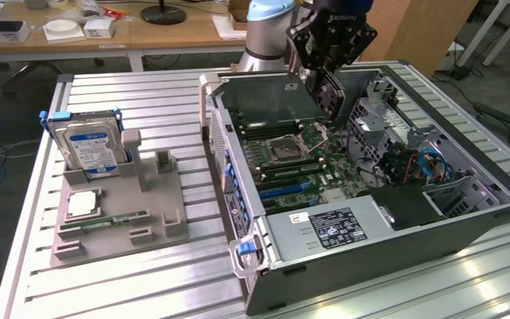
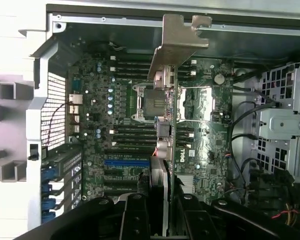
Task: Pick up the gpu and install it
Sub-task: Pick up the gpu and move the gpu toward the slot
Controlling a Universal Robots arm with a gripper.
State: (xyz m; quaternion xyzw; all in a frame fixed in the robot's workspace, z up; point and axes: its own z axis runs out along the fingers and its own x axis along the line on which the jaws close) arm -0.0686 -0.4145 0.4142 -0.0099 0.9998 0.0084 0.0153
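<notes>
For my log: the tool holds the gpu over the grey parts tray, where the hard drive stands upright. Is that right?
Not quite. The exterior view shows the tool holding the gpu over the open computer case, not over the grey parts tray. The hard drive does stand upright in that tray.

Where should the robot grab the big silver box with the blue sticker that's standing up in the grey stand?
Probably its top edge, coming straight down from above. The hard drive stands upright in the grey holder, which cradles its bottom, so the top part is what sticks out free. Pinch it across the thin way, sticker face to back, because it is a flat slab.
</notes>
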